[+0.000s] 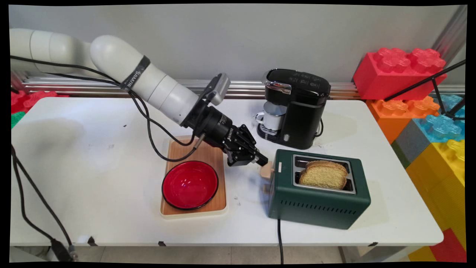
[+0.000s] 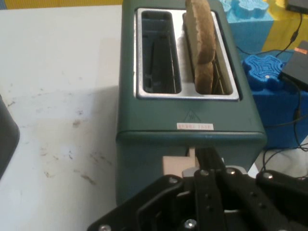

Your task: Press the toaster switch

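White surface (image 1: 93, 208) carries everything here, and the biggest thing on it is a dark green toaster (image 1: 319, 206) at the right front, with its black cord running off the near edge. One slice of bread (image 1: 324, 174) stands in the slot nearer to the surface's near edge; the hand view shows the other slot bare. Behind the toaster, towards the wall, stands a black coffee machine (image 1: 301, 111) with a white mug (image 1: 272, 116) under its spout. To the left of the toaster lies a wooden tray (image 1: 217, 158), and a red bowl (image 1: 190, 185) sits on its near half. Smallest is the toaster's pale lever knob (image 1: 266, 171), on the end face that looks towards the tray. The black tool (image 1: 262, 160) reaches down from the upper left and its tip lies right at that knob, just above it in the main view; the fingers look pressed together, with nothing pinched between them, and whether they touch the knob I cannot tell
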`<state>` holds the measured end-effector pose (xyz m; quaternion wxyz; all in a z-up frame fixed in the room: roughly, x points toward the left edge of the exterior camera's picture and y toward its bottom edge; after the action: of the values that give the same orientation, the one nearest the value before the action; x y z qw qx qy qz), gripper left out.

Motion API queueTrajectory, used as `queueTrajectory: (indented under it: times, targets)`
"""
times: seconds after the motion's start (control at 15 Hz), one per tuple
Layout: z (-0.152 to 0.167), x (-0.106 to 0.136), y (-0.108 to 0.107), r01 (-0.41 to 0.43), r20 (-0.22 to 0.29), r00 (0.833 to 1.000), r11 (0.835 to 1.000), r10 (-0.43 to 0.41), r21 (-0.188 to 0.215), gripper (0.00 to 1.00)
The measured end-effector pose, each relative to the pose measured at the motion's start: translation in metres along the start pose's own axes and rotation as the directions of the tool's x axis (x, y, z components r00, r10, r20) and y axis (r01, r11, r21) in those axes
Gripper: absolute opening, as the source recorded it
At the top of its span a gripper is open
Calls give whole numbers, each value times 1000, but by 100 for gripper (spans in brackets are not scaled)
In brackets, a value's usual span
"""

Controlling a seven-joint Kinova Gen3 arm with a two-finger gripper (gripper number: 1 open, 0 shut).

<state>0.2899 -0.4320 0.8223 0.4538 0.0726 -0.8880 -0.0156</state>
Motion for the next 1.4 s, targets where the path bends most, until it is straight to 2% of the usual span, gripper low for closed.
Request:
queueTrajectory:
  times: [1.4]
  targets:
    - [21, -10, 1, 32, 7, 999, 999, -33, 11, 0]
